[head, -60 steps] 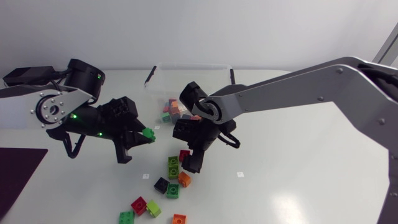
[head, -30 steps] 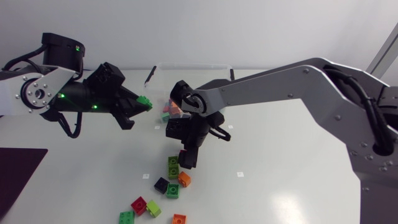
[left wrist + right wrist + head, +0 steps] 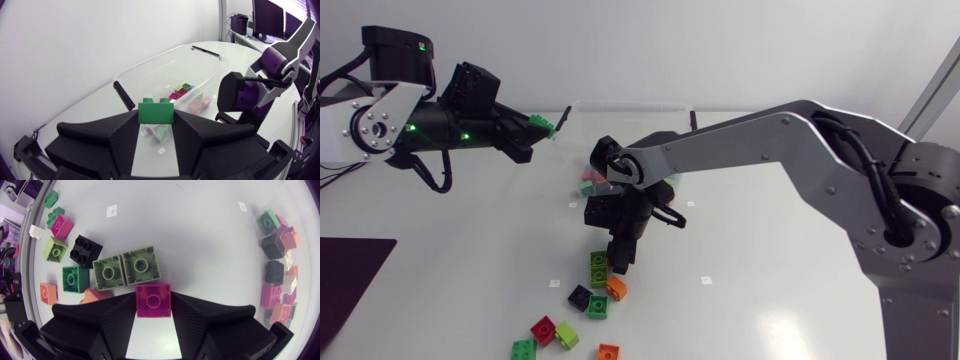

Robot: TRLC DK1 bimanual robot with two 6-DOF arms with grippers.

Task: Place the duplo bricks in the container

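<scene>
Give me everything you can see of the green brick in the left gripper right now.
The green brick is a small, glossy plastic block with two round studs showing on top and no visible damage. It is tilted, sloping down toward the container, pinched at the tips of the left gripper, with one black finger against each side. It is held in the air and touches nothing else. The clear container lies just ahead of it; in the head view the brick seems just short of the container's left end.

A white table (image 3: pixel 800 300) carries small white square stickers, one sticker (image 3: pixel 554 283) near the front edge and a second sticker (image 3: pixel 706 279) well apart from it, with a dark mat (image 3: pixel 350 280) at one front corner.
</scene>
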